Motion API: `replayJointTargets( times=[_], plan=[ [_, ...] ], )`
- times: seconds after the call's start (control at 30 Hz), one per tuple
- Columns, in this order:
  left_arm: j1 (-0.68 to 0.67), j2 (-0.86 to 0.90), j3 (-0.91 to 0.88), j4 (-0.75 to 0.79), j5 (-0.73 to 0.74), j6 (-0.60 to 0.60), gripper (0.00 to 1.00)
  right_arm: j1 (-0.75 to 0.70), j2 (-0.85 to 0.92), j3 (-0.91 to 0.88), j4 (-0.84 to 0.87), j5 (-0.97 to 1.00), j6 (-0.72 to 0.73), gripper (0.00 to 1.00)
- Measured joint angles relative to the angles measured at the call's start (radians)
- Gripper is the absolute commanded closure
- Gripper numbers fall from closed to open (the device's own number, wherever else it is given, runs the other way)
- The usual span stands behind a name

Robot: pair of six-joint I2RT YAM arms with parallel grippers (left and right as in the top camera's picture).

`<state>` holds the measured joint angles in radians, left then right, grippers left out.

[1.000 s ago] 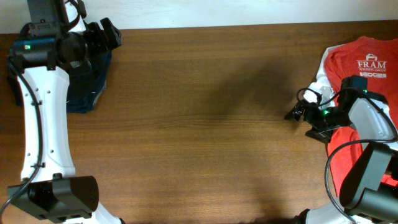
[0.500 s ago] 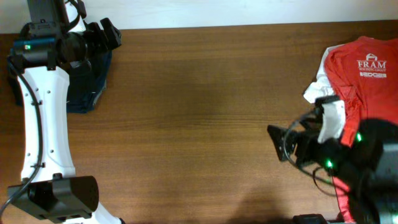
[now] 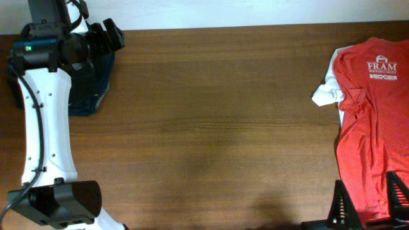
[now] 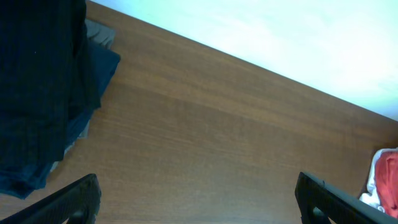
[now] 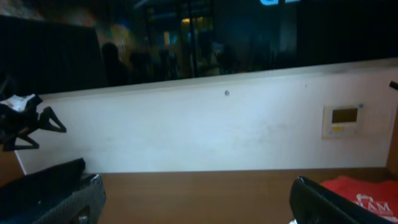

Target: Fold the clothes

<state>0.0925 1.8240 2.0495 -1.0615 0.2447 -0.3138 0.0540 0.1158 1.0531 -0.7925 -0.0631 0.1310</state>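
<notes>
The large black garment with the pale inner band does not show in any view. My left gripper (image 3: 110,35) is open and empty at the table's far left, over the edge of a dark navy pile of folded clothes (image 3: 91,89). In the left wrist view its fingers (image 4: 199,202) stand wide apart over bare wood, with the dark pile (image 4: 43,93) to the left. My right gripper (image 3: 372,206) is at the bottom right edge of the overhead view. Its fingers (image 5: 199,199) are wide apart, empty and raised, facing the back wall.
A red T-shirt with white "FRAM" print (image 3: 370,121) lies flat at the right edge of the wooden table (image 3: 217,128); it also shows in the right wrist view (image 5: 364,190) and the left wrist view (image 4: 387,180). A white wall runs behind the table.
My right arm has pulled back from the left edge of the red T-shirt to the bottom right corner, leaving the shirt uncovered. The left arm has not moved.
</notes>
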Motion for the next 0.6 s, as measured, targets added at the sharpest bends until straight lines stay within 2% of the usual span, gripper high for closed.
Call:
replayJointTargets(
  times=[0.13,0.27,0.33,0.6],
  plan=[
    [0.0,0.0,0.0,-0.002,0.0,0.0,0.01,-0.034,-0.103,-0.271,0.279,-0.002,0.0,0.02],
    [0.0,0.0,0.0,-0.001,0.0,0.0,0.01,-0.035,-0.106,-0.547,0.688,-0.008,0.0,0.02],
    [0.0,0.0,0.0,-0.001,0.001,0.0,0.01,-0.036,-0.105,-0.747,0.884,-0.009,0.0,0.02],
    [0.0,0.0,0.0,0.0,0.0,0.0,0.01,-0.041,-0.105,-1.01,1.064,-0.008,0.0,0.02]
  ],
)
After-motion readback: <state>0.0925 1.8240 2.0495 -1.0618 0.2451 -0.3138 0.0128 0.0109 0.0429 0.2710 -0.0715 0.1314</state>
